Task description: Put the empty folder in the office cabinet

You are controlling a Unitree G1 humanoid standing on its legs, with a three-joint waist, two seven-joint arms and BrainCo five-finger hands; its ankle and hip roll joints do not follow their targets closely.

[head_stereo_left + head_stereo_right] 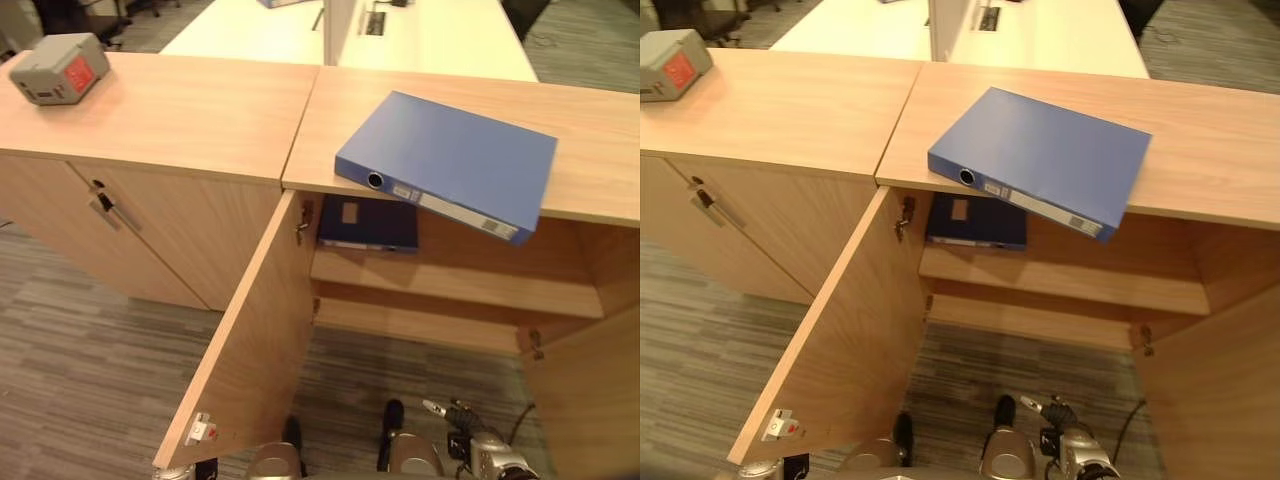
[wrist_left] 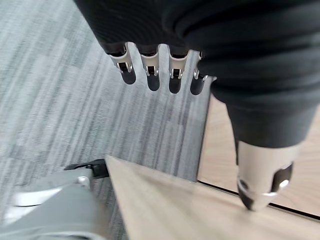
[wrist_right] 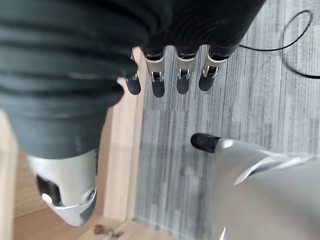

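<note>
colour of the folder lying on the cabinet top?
Blue, with a pale spine label; the folder shows best in the left eye view.

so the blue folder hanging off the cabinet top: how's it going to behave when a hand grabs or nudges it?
The blue folder looks like a rigid board binder, so probably stiff, not floppy. Its spine corner overhangs the cabinet top, so a forward nudge may tip it off. The smooth cover on smooth wood likely slides easily.

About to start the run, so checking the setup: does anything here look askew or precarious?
Yes: the blue folder lies skewed on the cabinet top, one corner hanging past the front edge above the open compartment. The left door stands wide open.
</note>
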